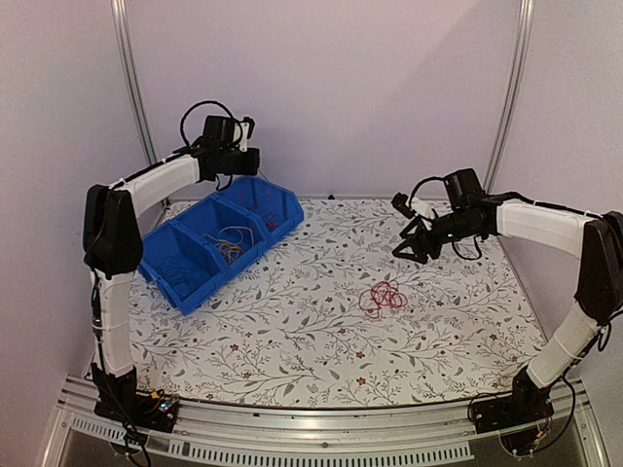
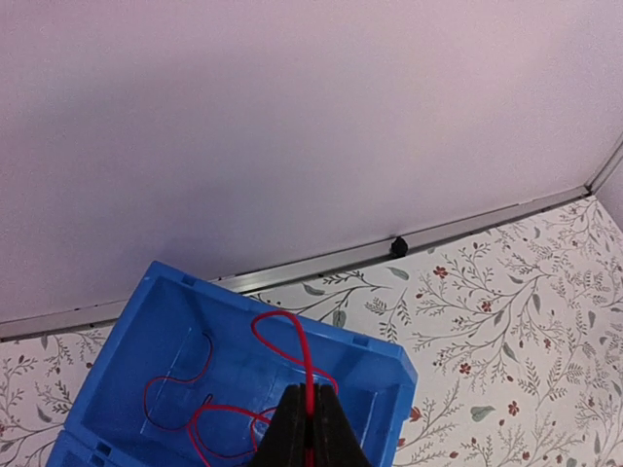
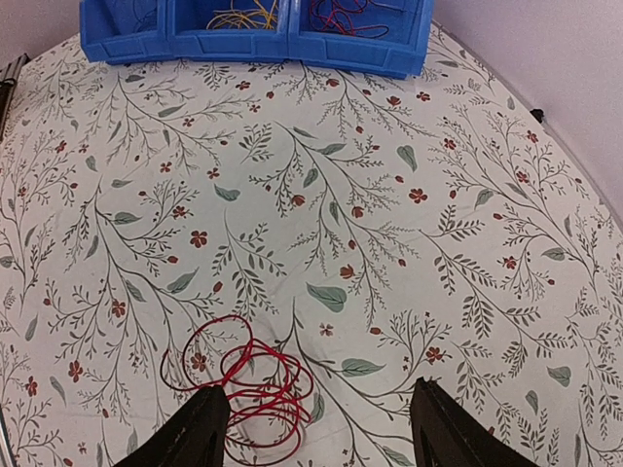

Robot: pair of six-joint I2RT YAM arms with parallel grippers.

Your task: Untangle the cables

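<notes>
At far left, my left claw point(image 2: 310, 428) is pinched shut on a thin red wire point(image 2: 305, 362), whose loops trail down into the end compartment of a blue plastic three-part bin point(image 1: 200, 292). A small orange-yellow wire bundle point(image 1: 230, 243) lies in the middle compartment. Further right, a loopy red wire bundle point(image 3: 248, 384) rests on the floral-patterned bench point(image 1: 292, 331). My right claw point(image 3: 321, 433) hovers over it, fingers spread wide, holding nothing
</notes>
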